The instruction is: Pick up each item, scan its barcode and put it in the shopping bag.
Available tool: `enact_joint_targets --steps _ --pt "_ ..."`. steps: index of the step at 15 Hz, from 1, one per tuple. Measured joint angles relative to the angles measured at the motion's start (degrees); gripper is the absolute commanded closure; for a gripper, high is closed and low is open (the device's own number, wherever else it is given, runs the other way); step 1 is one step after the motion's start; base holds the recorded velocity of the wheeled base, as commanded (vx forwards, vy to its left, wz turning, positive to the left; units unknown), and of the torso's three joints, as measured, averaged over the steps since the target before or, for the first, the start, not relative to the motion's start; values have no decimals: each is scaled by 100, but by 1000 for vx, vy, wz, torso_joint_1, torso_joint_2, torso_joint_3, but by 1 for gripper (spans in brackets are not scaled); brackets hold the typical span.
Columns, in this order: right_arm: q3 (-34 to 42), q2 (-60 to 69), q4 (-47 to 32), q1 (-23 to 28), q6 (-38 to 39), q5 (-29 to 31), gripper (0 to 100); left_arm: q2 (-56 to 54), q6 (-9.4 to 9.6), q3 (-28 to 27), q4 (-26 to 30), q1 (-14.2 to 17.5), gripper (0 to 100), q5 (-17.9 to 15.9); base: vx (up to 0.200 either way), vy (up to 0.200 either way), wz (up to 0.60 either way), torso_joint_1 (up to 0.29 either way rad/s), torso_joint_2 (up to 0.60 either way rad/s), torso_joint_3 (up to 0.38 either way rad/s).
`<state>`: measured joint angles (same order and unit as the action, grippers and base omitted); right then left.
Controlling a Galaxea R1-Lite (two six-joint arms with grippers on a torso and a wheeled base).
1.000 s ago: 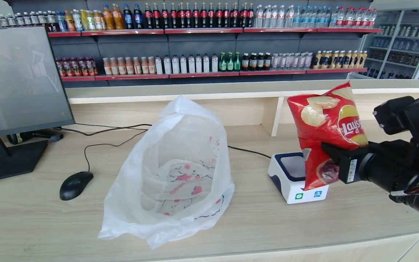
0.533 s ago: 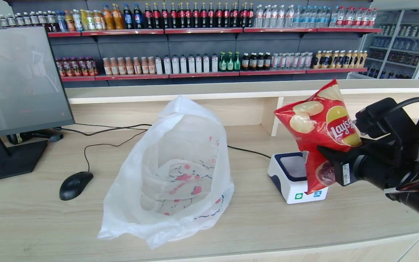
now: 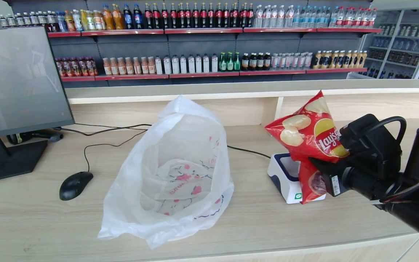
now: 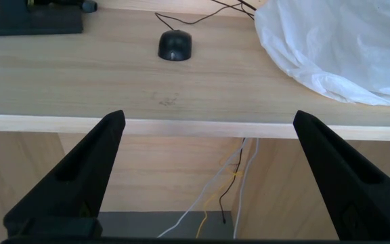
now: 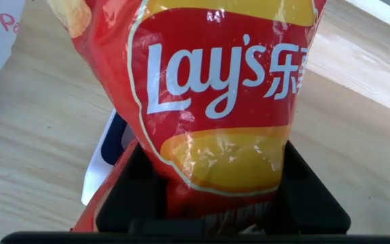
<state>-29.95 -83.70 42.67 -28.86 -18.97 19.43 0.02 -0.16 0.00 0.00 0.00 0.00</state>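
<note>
The chips (image 3: 309,136) are tilting lower over the scanner (image 3: 282,177), right jaws clamping them, left jaws hanging apart. Barcode isn't squarely facing the window.

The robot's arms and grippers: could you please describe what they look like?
Both are matte black. The left gripper has two long wedge-shaped fingers tapering to blunt tips. The right gripper is a boxy block on a thick cylindrical wrist, with a white barcode-style sticker on its side, a camera block above, and a black cable looping over it.
</note>
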Motion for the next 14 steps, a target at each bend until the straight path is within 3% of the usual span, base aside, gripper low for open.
enact_joint_targets --steps 14 --pt "35 -127 50 15 68 -80 100 0 0 0 0 0 0 0 0 0 0 0 0 0"
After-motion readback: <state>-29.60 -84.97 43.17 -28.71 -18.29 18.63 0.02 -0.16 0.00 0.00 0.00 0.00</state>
